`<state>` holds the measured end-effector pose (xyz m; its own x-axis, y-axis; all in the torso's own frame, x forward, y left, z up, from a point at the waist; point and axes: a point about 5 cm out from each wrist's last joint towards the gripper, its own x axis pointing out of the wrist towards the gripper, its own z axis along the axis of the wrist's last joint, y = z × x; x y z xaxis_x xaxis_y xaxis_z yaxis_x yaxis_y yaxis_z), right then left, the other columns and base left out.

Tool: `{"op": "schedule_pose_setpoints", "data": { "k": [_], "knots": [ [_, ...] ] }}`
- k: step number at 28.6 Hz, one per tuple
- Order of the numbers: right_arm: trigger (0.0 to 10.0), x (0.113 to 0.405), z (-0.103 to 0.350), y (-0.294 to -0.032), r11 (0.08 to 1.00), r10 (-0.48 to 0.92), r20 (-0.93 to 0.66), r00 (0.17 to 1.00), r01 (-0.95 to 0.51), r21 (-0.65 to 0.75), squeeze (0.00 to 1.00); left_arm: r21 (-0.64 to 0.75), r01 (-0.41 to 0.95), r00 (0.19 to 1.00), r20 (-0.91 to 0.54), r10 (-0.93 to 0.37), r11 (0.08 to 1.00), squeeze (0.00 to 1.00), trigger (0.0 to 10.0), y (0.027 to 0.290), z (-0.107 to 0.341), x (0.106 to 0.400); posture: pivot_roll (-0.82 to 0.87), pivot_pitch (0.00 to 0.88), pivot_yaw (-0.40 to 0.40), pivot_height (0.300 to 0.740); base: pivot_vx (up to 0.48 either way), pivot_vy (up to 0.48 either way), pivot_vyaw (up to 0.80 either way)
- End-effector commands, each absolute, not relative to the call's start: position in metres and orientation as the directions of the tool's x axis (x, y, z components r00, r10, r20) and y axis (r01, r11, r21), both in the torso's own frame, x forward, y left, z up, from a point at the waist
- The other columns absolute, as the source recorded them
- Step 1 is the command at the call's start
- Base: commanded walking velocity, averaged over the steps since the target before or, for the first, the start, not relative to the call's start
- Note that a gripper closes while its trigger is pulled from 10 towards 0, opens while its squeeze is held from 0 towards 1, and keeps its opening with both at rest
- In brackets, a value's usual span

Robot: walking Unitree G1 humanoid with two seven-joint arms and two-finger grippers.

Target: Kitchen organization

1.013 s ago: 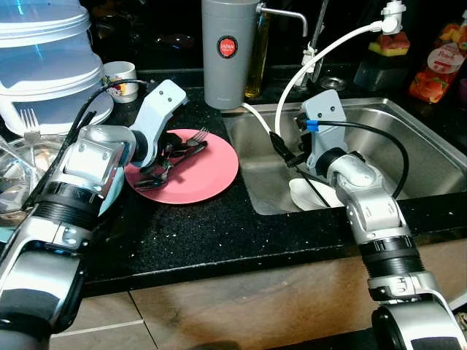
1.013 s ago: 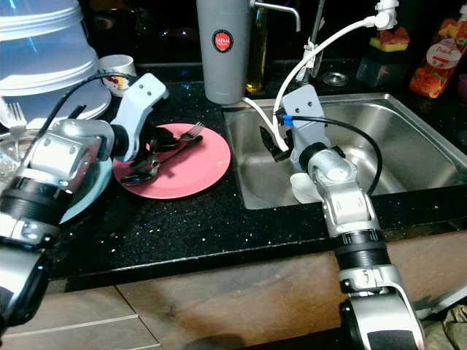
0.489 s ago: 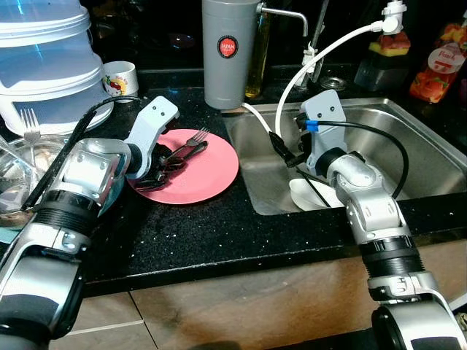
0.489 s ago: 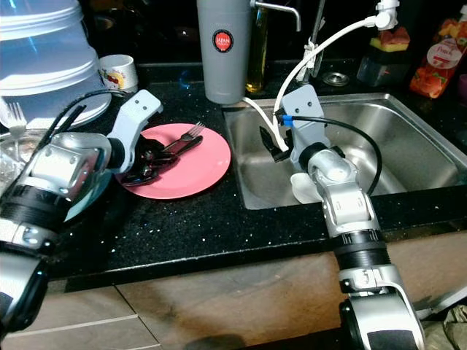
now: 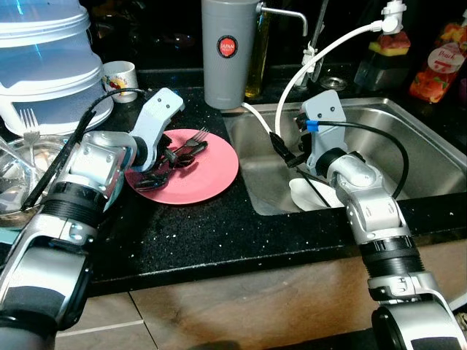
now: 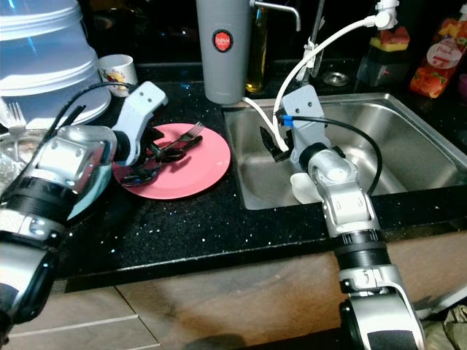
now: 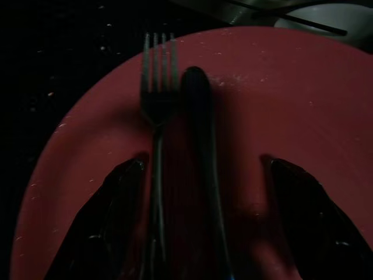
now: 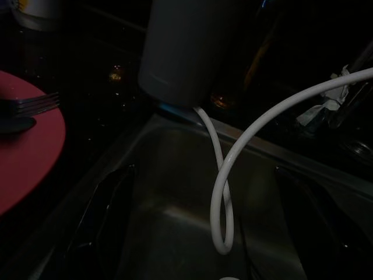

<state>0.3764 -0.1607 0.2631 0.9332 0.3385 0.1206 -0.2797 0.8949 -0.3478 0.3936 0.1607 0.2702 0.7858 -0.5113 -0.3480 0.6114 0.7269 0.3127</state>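
— Where do the head's two eyes look?
— Down at the pink plate (image 5: 191, 168) and sink (image 5: 408, 138).
— And the wrists?
— Left sits close above that plate; right faces the sink beside it.

This is a home kitchen: a speckled black stone table (image 5: 219, 226) holds a stainless steel sink (image 5: 408, 138) with a tap (image 5: 288, 14) behind it. A pink plate (image 5: 208, 171) carrying a fork (image 7: 158, 105), a mug (image 5: 120, 76), a sponge and a bottle with fruit on its label stand around it.

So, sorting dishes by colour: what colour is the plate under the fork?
Pink plate, clearest in the left eye view.
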Motion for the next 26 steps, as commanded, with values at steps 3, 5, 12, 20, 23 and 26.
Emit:
{"op": "schedule_pose_setpoints", "data": {
  "k": [3,5,12,20,23,26],
  "knots": [
    [10.0,0.3744,0.2584,-0.1635,0.897,0.332,0.104,0.937,-0.28,-0.341,0.0,0.318,0.646,0.756,-0.386,-0.528,0.694,0.0,10.0,0.1561,0.2674,0.3924,0.04,0.071,-0.009,0.74,0.0,0.0,0.0],
    [10.0,0.3743,0.2586,-0.1643,0.898,0.33,0.105,0.938,-0.278,-0.342,0.0,0.319,0.657,0.748,-0.39,-0.537,0.684,0.0,9.3,0.1545,0.2679,0.392,0.04,0.073,-0.005,0.74,0.0,0.0,0.0],
    [10.0,0.3736,0.2572,-0.1652,0.9,0.326,0.104,0.94,-0.274,-0.339,0.0,0.347,0.646,0.757,-0.405,-0.512,0.68,0.0,10.0,0.1583,0.2665,0.3928,0.04,0.078,-0.001,0.74,0.0,0.0,0.0],
    [10.0,0.3731,0.2565,-0.1649,0.901,0.324,0.104,0.94,-0.273,-0.338,0.0,0.336,0.649,0.751,-0.422,-0.507,0.682,0.0,10.0,0.1612,0.2639,0.392,0.05,0.08,0.002,0.74,0.0,0.0,0.0],
    [10.0,0.3731,0.2561,-0.1647,0.901,0.323,0.102,0.941,-0.273,-0.337,0.0,0.336,0.645,0.753,-0.432,-0.496,0.687,0.0,10.0,0.1627,0.2617,0.3924,0.05,0.08,0.002,0.74,0.0,0.0,0.0],
    [10.0,0.3733,0.256,-0.1647,0.902,0.322,0.102,0.941,-0.272,-0.336,0.0,0.329,0.643,0.752,-0.443,-0.489,0.691,0.0,10.0,0.164,0.2598,0.3927,0.05,0.084,0.004,0.74,0.0,0.0,0.0]
  ]
}}
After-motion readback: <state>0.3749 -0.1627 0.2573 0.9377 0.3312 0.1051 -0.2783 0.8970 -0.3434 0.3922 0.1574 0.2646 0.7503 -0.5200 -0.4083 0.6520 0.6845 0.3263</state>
